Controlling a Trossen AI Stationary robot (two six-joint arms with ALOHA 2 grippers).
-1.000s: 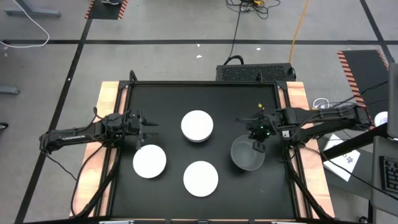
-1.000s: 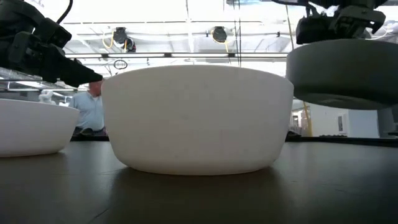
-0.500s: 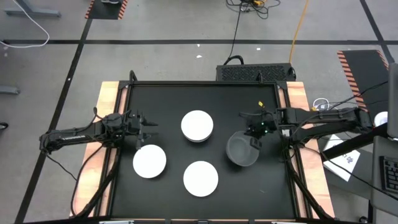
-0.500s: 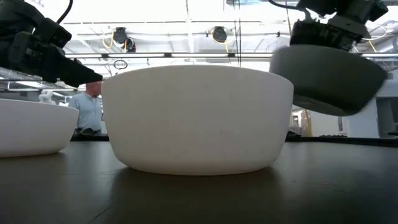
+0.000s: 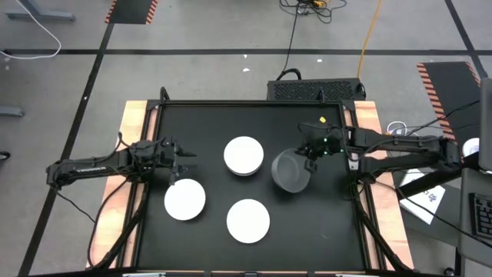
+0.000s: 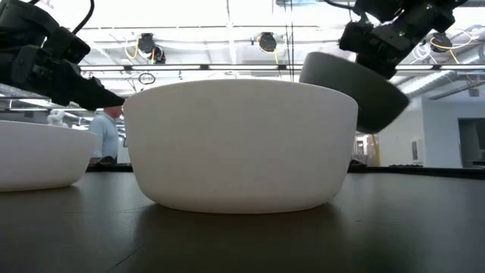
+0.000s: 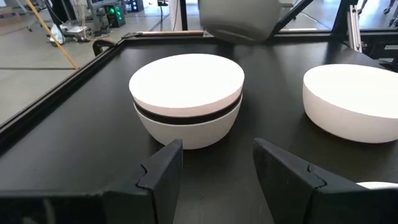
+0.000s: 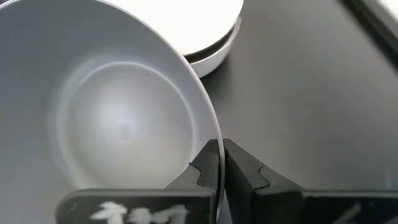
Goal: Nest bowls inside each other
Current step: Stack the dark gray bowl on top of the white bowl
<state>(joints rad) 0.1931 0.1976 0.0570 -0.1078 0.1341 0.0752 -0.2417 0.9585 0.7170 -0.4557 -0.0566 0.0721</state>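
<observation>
The grey bowl [image 5: 290, 171] hangs tilted above the worktop [image 5: 207, 123], right of centre, the right gripper [image 8: 219, 163] pinching its thin rim. It looks stiff, smooth and likely slippery. The left gripper [image 7: 214, 165] waits open by the left edge.

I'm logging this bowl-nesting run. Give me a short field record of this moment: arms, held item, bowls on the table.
right gripper: shut on the rim of the grey bowl, lifted off the table and tilted
left gripper: open, empty, near the table's left side
stack: white bowl over a black one in a white one, beside the grey bowl
loose white bowls: front-left bowl, front-centre bowl
table: black
</observation>
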